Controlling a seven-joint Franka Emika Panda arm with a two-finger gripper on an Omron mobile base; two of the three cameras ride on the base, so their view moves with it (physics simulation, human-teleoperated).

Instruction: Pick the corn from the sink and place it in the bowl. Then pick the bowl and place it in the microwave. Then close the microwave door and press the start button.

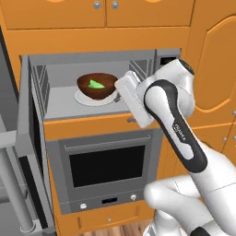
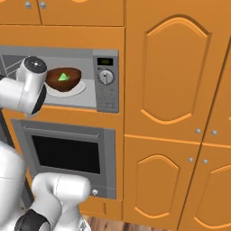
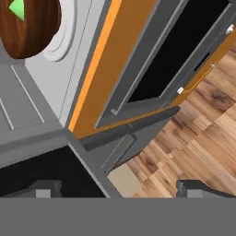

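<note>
Pincer (image 3: 120,190) wide open, holding nothing; bowl (image 3: 27,27) with corn (image 3: 17,9) ahead inside microwave (image 1: 55,108), probably on its plate.

Lighting even and bright, rendered; soft shadow inside the microwave (image 1: 60,99) cavity. No glare; slight overall softness.

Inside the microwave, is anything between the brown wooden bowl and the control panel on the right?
No. In the right base view, only the white turntable plate's rim and bare grey microwave floor lie between the glossy dark brown wood-look bowl and the grey control panel.
</note>
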